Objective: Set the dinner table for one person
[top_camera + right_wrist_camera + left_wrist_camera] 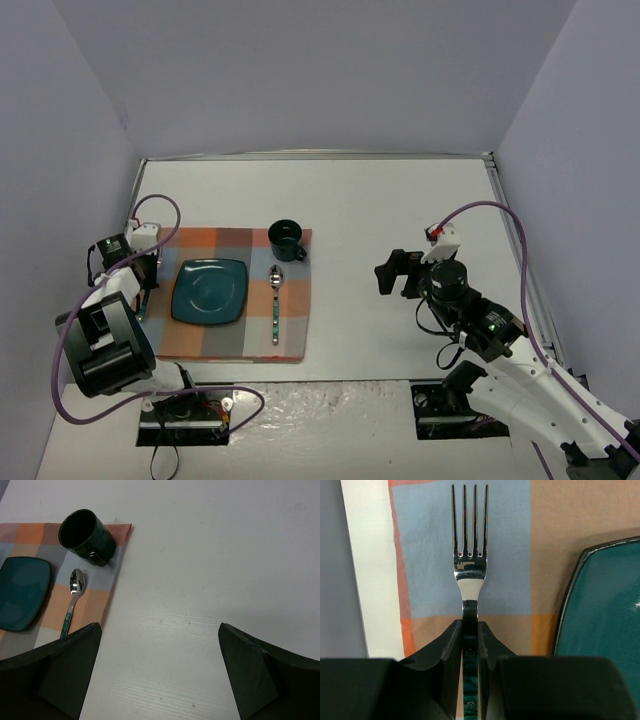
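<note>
My left gripper (470,630) is shut on the green handle of a steel fork (469,555), whose tines point away over the left strip of the checked placemat (420,540), just left of the teal square plate (605,610). From above, the left gripper (143,285) sits at the placemat's left edge beside the plate (209,290). A spoon (276,300) lies to the right of the plate and a dark green cup (286,240) stands at the placemat's far right corner. My right gripper (395,272) hangs open over the bare dinner table (400,200), holding nothing.
In the right wrist view the cup (85,535), the spoon (74,592) and a part of the plate (20,592) lie to the left of the open right gripper (159,630). Grey walls stand round the table on three sides.
</note>
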